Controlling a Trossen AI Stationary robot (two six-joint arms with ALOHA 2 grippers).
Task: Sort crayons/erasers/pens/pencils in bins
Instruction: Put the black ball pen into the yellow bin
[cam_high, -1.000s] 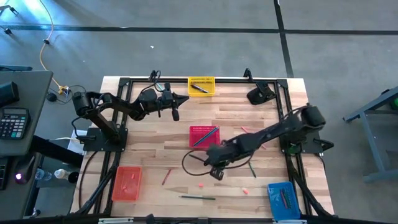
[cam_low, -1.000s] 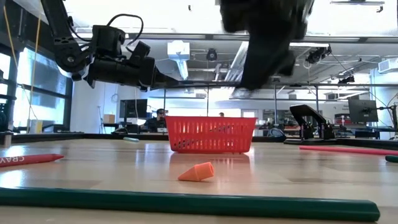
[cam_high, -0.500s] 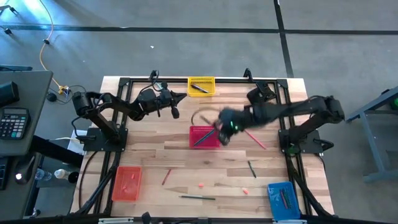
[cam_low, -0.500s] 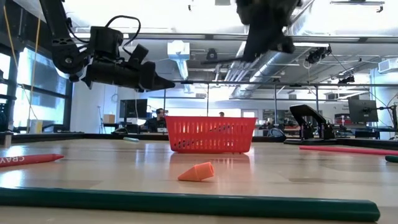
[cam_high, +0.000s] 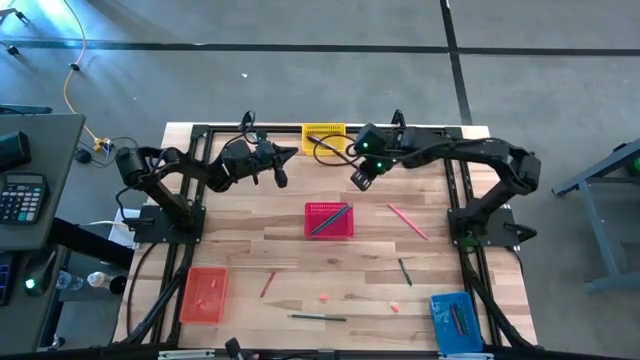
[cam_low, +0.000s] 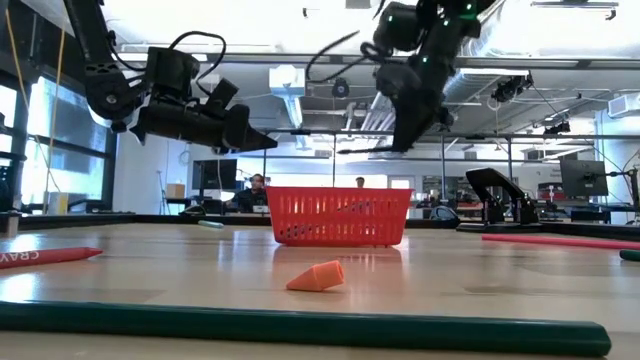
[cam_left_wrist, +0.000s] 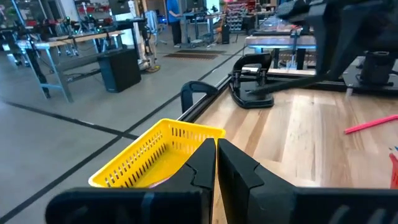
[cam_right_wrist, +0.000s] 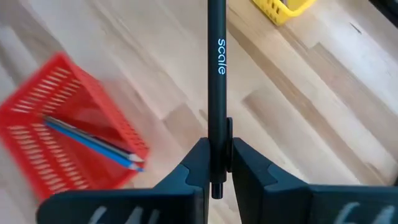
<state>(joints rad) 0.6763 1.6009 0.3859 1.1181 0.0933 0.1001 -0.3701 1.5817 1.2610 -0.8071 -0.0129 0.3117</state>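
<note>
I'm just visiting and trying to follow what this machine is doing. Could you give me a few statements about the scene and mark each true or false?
1. The right hand grips a slim black pen. True.
2. The red plastic basket is empty. False: blue pencils lie in it.
3. The left hand is shut, holding nothing. True.
4. The small orange eraser lies in the yellow plastic basket. False: it lies on the wooden table.
</note>
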